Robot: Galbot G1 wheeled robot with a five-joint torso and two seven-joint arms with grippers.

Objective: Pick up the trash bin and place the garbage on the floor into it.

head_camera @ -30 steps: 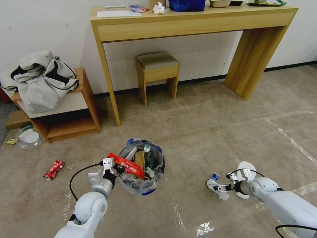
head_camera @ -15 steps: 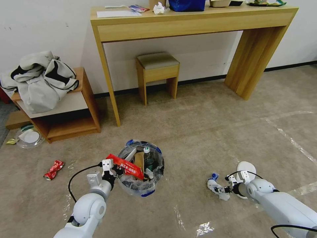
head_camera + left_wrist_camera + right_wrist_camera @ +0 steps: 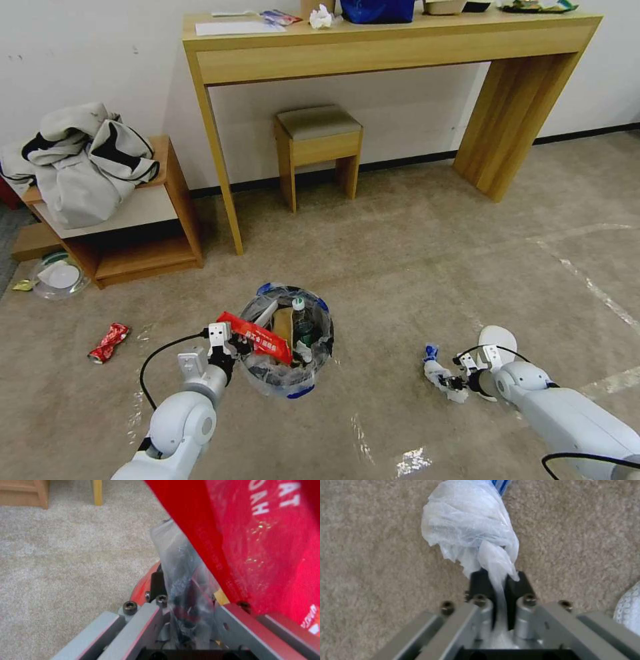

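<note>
The trash bin (image 3: 313, 357), blue-trimmed with a crinkled clear liner, stands on the beige floor (image 3: 413, 267) in front of me. My left gripper (image 3: 235, 347) is shut on its left rim (image 3: 146, 590). A red wrapper (image 3: 257, 335) lies across that rim and looms large in the left wrist view (image 3: 260, 542). A green-label bottle (image 3: 301, 320) and a brown carton (image 3: 282, 322) stand inside the bin. To the right, my right gripper (image 3: 455, 384) is shut on a crumpled white wad of garbage (image 3: 440, 372) lying on the carpet (image 3: 470, 527). A white slipper (image 3: 497, 339) lies just behind it. A crushed red can (image 3: 109, 342) lies far left.
A tall wooden table (image 3: 373, 47) and a stool (image 3: 319, 143) stand against the wall ahead. A low shelf (image 3: 143, 233) with a grey-white jacket (image 3: 83, 160) stands at left, a clear dish (image 3: 59, 277) beside it. Tape lines (image 3: 593, 287) cross the carpet at right.
My right arm has dipped slightly, and the white wad has barely moved. The left gripper and the bin have barely moved.
</note>
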